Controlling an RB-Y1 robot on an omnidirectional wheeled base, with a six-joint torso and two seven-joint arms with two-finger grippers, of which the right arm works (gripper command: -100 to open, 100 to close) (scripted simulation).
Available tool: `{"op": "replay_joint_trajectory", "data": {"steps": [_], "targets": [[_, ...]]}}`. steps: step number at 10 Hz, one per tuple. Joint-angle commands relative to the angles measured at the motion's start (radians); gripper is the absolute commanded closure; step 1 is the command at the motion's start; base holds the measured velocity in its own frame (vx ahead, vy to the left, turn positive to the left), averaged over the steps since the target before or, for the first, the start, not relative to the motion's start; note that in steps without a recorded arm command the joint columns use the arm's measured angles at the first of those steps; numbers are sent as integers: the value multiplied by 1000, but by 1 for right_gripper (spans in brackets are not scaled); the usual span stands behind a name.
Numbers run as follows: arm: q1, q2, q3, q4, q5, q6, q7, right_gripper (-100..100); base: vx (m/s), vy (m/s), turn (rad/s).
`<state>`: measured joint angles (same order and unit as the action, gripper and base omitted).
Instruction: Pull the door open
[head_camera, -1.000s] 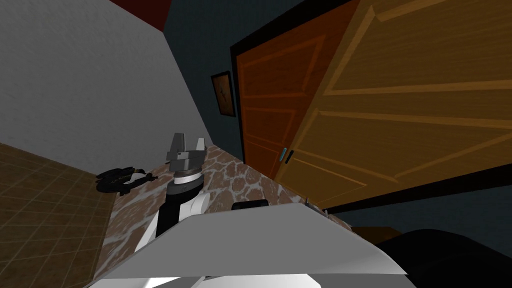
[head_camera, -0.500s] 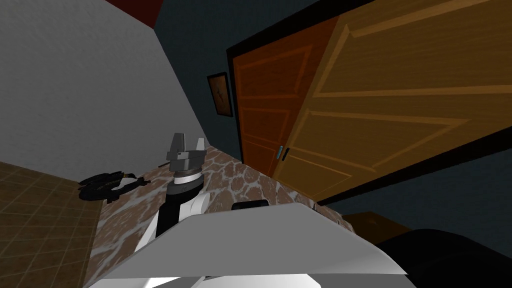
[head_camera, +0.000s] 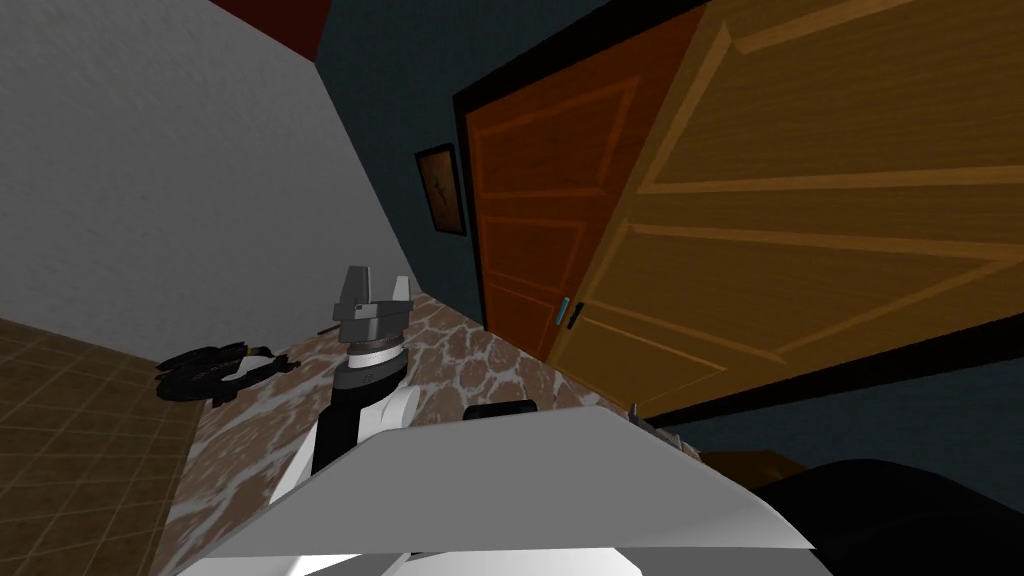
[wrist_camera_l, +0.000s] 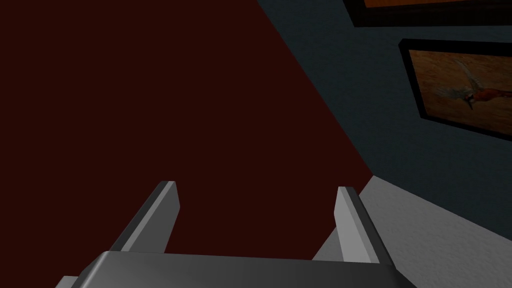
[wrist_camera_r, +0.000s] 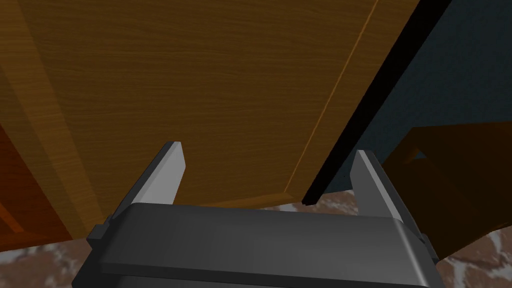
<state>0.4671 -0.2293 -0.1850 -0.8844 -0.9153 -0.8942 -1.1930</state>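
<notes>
A light brown panelled door (head_camera: 820, 200) stands close in front of me on the right, shut, in line with a darker reddish door (head_camera: 540, 200) in a black frame. A small blue and black handle (head_camera: 569, 313) sits where the two meet. My right gripper (wrist_camera_r: 268, 149) is open and empty, low and close to the light door's (wrist_camera_r: 200, 90) bottom corner, and touches nothing. Its tips (head_camera: 645, 420) peek past my chest. My left gripper (head_camera: 380, 277) is raised ahead of my chest, away from the door, its fingers (wrist_camera_l: 167, 210) open.
The floor (head_camera: 470, 350) is brown mottled stone. A black object (head_camera: 215, 368) lies on it at the left by the grey wall. A dark brown piece of furniture (wrist_camera_r: 450, 165) stands at the right by the blue-grey wall. A framed picture (head_camera: 442, 190) hangs beside the door frame.
My view shifted slightly a second ago. Since half a second ago my view has shifted, so the light door's bottom edge lies lower at the right. The left arm keeps its pose; the right gripper has moved.
</notes>
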Motion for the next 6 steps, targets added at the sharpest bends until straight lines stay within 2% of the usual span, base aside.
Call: {"op": "replay_joint_trajectory", "data": {"steps": [1,6], "targets": [[-28,-5,8,3,0,-1,-8,-100,185,-79,136],[-107,-8,38,-21,10,7,-18,-100,191,-80,154]]}}
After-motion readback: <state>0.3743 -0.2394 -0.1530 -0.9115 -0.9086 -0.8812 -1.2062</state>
